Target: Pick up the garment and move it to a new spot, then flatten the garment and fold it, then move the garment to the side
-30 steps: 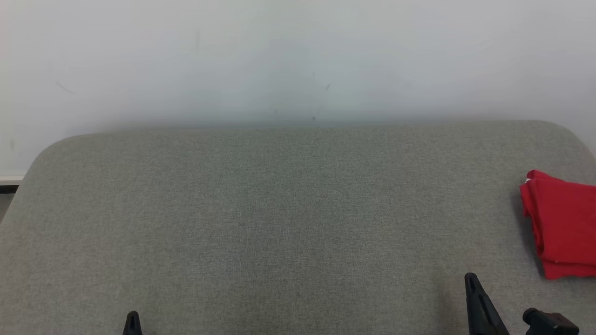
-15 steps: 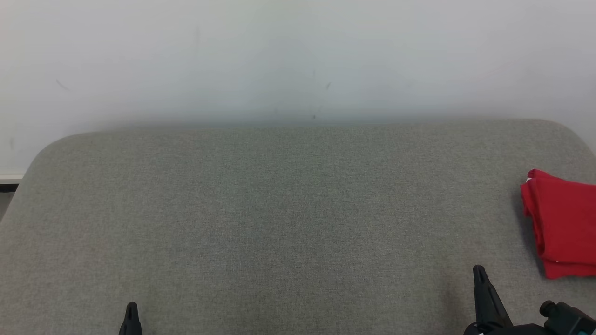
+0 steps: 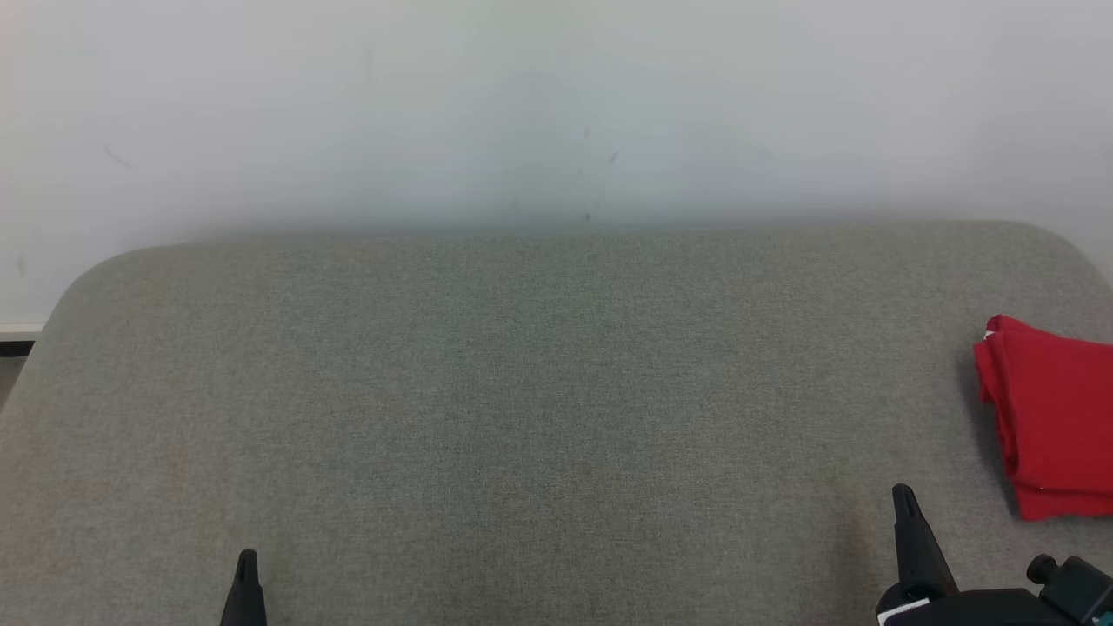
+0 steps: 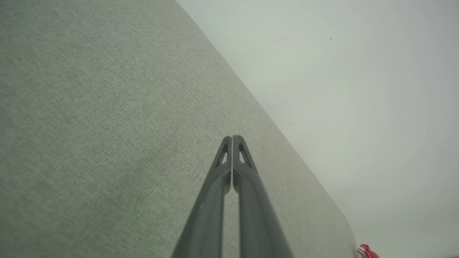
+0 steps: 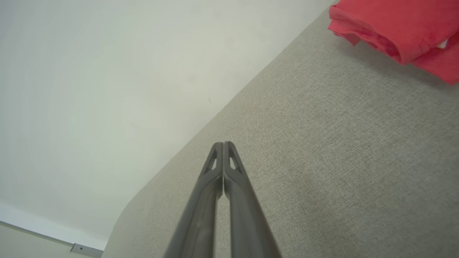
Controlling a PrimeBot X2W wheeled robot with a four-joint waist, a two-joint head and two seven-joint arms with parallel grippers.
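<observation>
Folded red garment (image 3: pixel 1048 417) lies at the grey table's (image 3: pixel 522 391) right edge, partly cropped. Left hand (image 3: pixel 247 561) and right hand (image 3: pixel 903 496) hover empty, fingers pressed together. Probably the last step: keep both clear of the fold.

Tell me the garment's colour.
Red. The garment shows best in the right wrist view, folded on the grey table.
</observation>
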